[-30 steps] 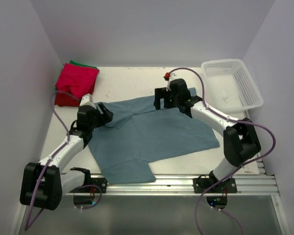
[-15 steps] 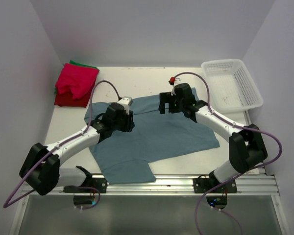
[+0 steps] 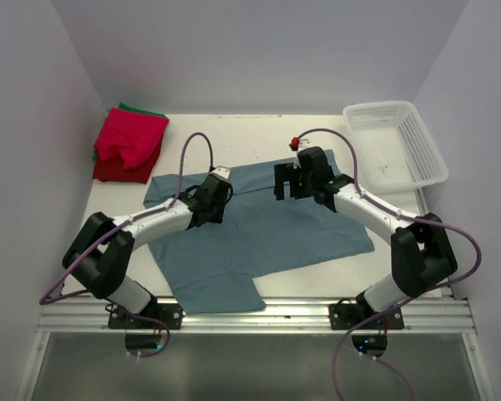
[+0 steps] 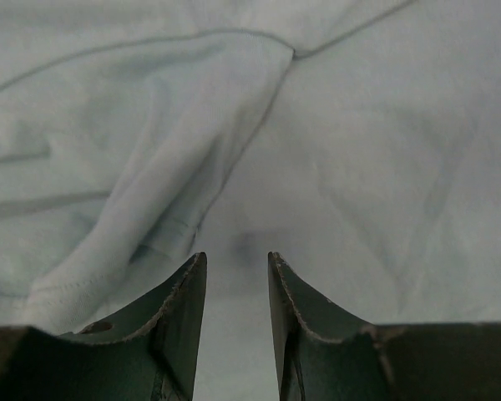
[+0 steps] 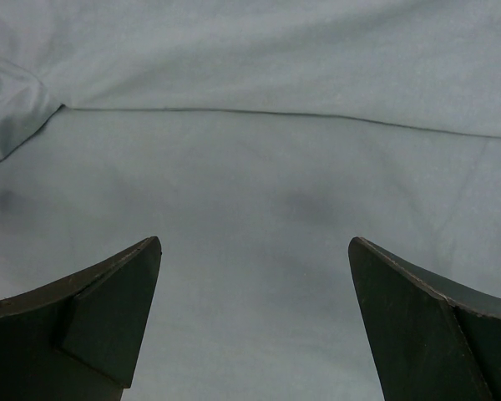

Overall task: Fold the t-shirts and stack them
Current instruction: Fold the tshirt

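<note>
A dusty blue-grey t-shirt [image 3: 267, 238] lies spread flat in the middle of the table. My left gripper [image 3: 210, 210] hangs just above its upper left part, near the sleeve seam. In the left wrist view the left gripper [image 4: 236, 255] is open by a narrow gap with nothing in it, over a cloth fold [image 4: 184, 184]. My right gripper [image 3: 288, 190] is over the shirt's upper edge. In the right wrist view it [image 5: 255, 241] is wide open and empty above smooth cloth [image 5: 259, 167]. Folded red shirts [image 3: 127, 144] lie on a green one [image 3: 147, 109] at the back left.
A white plastic mesh basket [image 3: 398, 142] stands at the back right corner. Grey walls close in the table on the left, back and right. A metal rail [image 3: 301, 311] runs along the near edge by the arm bases.
My left gripper has moved right from the shirt's left sleeve to its upper left part. The left sleeve still lies rumpled. My right gripper has shifted slightly right and nearer.
</note>
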